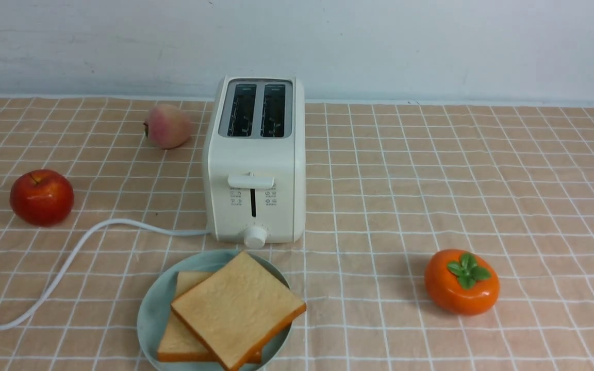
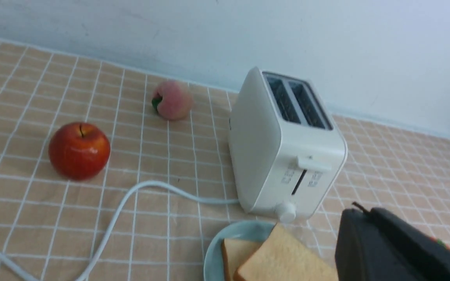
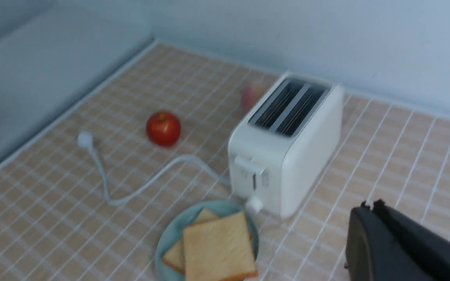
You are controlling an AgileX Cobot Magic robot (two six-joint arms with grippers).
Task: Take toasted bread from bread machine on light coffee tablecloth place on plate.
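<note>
Two slices of toasted bread (image 1: 237, 309) lie stacked on the mint-green plate (image 1: 150, 312), the upper one askew over the lower (image 1: 186, 340). Just behind the plate stands the cream bread machine (image 1: 256, 170) on the light coffee tablecloth (image 1: 431, 180); both its slots look empty and its lever is up. Neither arm appears in the front view. My left gripper (image 2: 359, 210) is shut with nothing in it, raised high off the cloth. My right gripper (image 3: 369, 206) is also shut and empty, above the cloth right of the bread machine (image 3: 287, 148).
A red apple (image 1: 42, 197) and a peach (image 1: 167, 125) lie left of the bread machine. An orange persimmon (image 1: 461, 281) sits front right. The white cord (image 1: 70, 257) curves across the cloth to the left front. A pale wall backs the table.
</note>
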